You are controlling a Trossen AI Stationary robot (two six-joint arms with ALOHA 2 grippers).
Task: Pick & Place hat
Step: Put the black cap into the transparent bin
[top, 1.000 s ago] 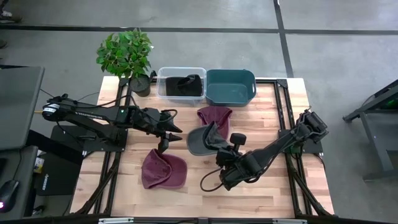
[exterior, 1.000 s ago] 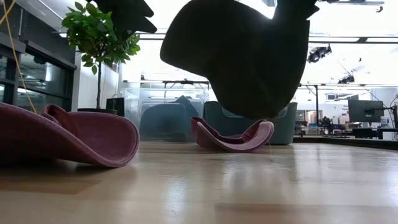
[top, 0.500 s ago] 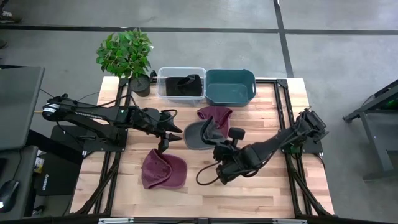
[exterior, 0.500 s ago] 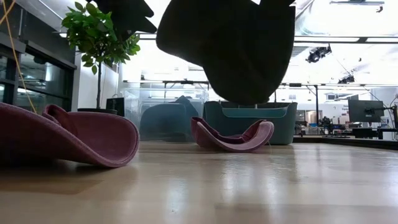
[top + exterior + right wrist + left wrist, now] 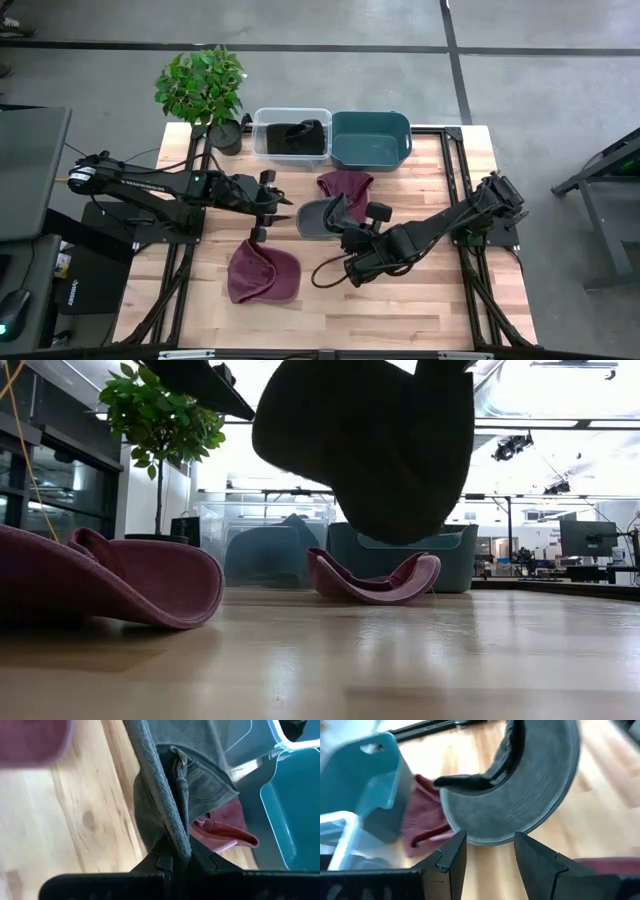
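Wooden desk (image 5: 430,290), seen from above, carrying a clear bin (image 5: 291,135) and a teal bin (image 5: 371,138) at its far edge. Grey hat (image 5: 322,217) hangs above mid-desk, clamped by the right end effector (image 5: 346,229); two maroon hats (image 5: 264,272) (image 5: 345,184) lie below. Left end effector (image 5: 268,203) waits just beside it, fingers apart. Risk: the thin fabric pinch may slip, or the hat may snag the neighbouring fingers. The grip point is obscured from above.
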